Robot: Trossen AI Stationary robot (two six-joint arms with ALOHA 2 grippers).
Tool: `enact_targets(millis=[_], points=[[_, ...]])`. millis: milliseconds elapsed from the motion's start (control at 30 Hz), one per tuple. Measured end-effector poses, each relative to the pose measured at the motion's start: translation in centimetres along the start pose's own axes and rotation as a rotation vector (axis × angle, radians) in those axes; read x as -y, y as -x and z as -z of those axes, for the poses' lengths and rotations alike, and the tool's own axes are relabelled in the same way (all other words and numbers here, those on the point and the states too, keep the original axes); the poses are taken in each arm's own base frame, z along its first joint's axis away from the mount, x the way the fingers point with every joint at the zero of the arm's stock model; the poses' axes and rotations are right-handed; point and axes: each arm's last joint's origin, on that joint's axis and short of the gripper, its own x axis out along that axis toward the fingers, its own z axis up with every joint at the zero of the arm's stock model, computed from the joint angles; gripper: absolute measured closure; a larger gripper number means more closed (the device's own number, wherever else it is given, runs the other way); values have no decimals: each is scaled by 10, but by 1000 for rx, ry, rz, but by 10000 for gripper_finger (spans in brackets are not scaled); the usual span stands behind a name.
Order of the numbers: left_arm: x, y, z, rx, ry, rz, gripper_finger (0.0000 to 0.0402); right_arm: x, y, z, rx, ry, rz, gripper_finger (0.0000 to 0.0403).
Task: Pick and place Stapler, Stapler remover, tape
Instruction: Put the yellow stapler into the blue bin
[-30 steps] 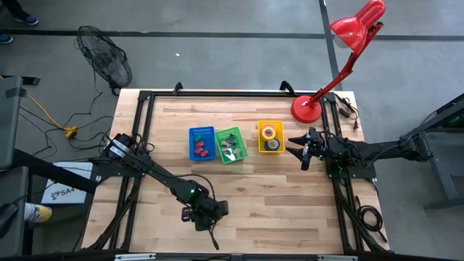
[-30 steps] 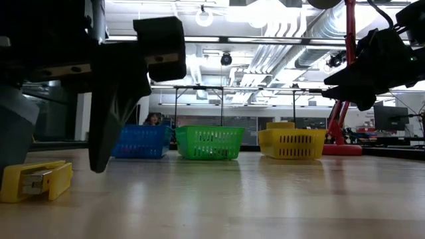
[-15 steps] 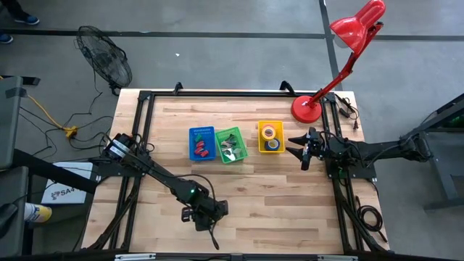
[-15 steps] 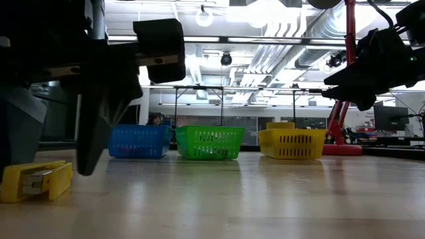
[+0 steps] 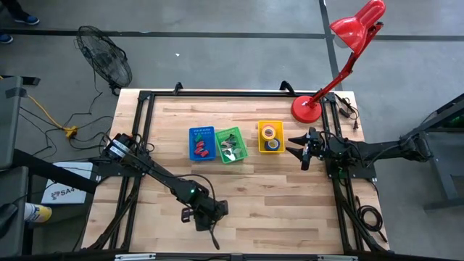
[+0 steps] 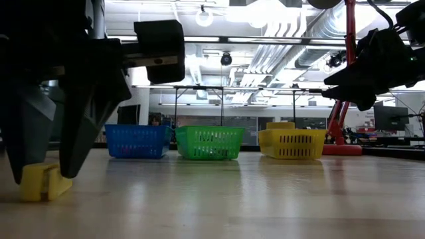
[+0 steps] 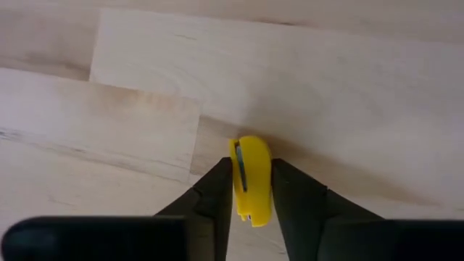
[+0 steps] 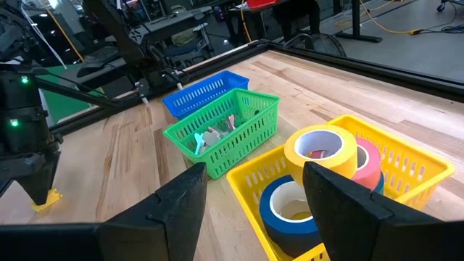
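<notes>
You have the left end effector (image 7: 251, 190) clamped narrow on the yellow stapler (image 7: 251, 180); right end effector (image 8: 254, 203) wide; no readable labels.

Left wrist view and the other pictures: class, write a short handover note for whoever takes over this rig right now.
Left gripper: low at the table's near edge, fingers closed against both sides of the small yellow stapler, which is still on the wooden table.
Right gripper: open, empty, hovering beside the yellow plastic bin.
Done: coloured tape rolls are in the yellow bin; red items lie in the blue plastic bin; small pieces lie in the green plastic bin.
Left: lift the stapler and bin it, probably in the blue one.
</notes>
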Motion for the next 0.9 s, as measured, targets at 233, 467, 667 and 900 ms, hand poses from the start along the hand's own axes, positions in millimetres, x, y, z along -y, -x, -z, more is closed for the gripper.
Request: enact_targets(millis=[233, 467, 667, 900], points=[[0, 0, 0, 0, 154, -1, 337, 0, 0, 0, 0, 0, 0, 182], [1, 3, 0, -11, 378, 5, 340, 0, 0, 0, 0, 0, 0, 182], [3, 15, 0, -30, 545, 12, 339, 0, 0, 0, 1, 0, 0, 182], [10, 49, 1, -112, 631, -40, 339, 0, 0, 0, 0, 0, 0, 182]])
